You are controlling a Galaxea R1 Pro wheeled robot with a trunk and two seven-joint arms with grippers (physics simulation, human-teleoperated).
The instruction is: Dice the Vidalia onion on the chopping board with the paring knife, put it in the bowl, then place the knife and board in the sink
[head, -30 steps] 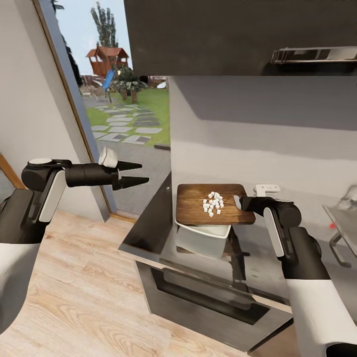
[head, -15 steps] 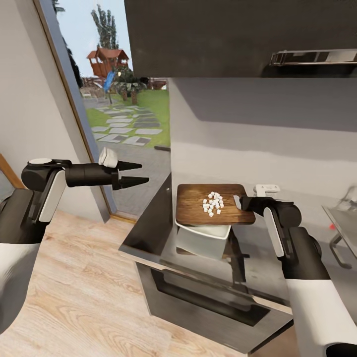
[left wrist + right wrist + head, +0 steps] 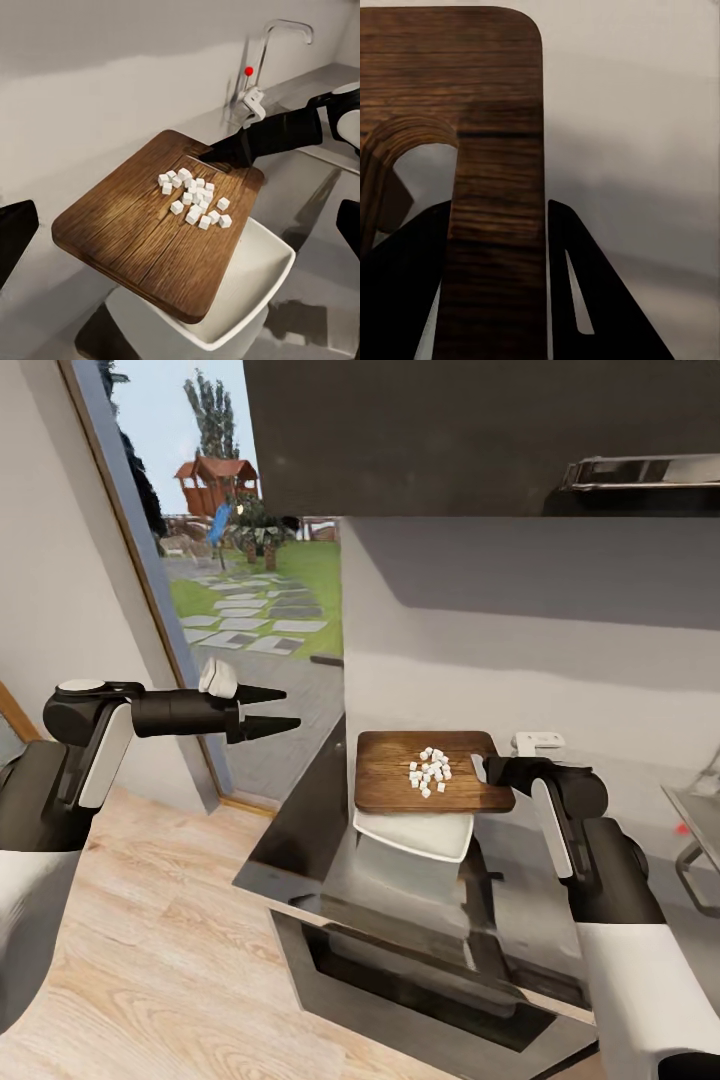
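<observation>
Head view: we've got our right gripper [image 3: 480, 768] clamped on the handle end of the brown wooden chopping board [image 3: 400, 785], held level just over the shallow white squarish bowl [image 3: 420, 834] on the glossy grey countertop [image 3: 300, 830]. Little white diced onion cubes [image 3: 429, 771] sit on the board. Our left gripper [image 3: 270, 711] hangs out over the pale wood floor [image 3: 150, 950], fingers wide open, nothing in it.

Left wrist view: board [image 3: 142, 232] above bowl [image 3: 255, 300], chrome tap with red knob [image 3: 259, 56] behind.

Right wrist view: black fingers [image 3: 585, 300] pinching the board's edge [image 3: 495, 210] beside its slot.
</observation>
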